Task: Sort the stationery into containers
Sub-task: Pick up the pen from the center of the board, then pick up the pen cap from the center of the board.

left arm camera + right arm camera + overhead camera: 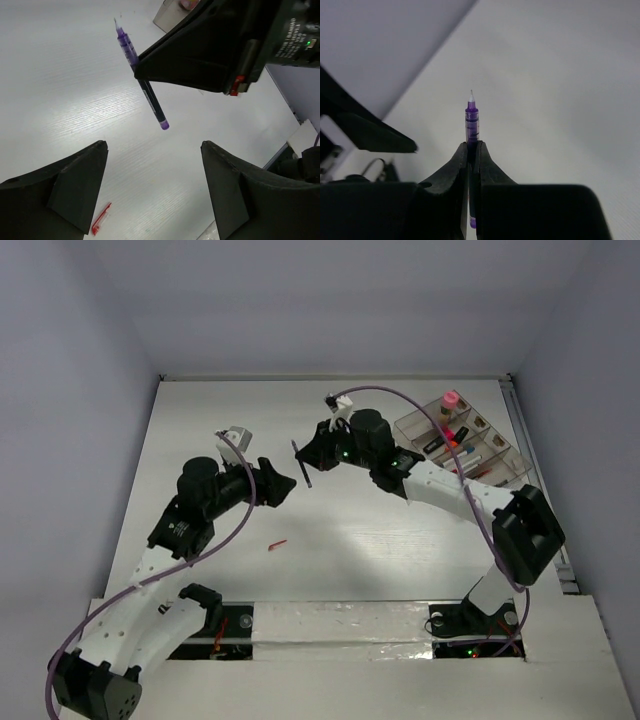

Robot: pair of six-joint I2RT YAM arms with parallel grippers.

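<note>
- My right pincer (pixel 473 146) is pressed together on the purple pen (pixel 471 119), pinching its barrel; the needle tip stands above the fingers.
- My left pincer (pixel 153 143) is spread and holds nothing; the purple pen hangs in the air just ahead of it.
- From above, the pen sits tilted over the middle of the white table (pixel 380 540), between both pincers.
- A small red piece (pixel 277 544) lies on the table near my left arm.
- The clear organiser tray (pixel 512 462) stands at the far right, with a pink-capped bottle (pixel 450 400) upright in it.
</note>
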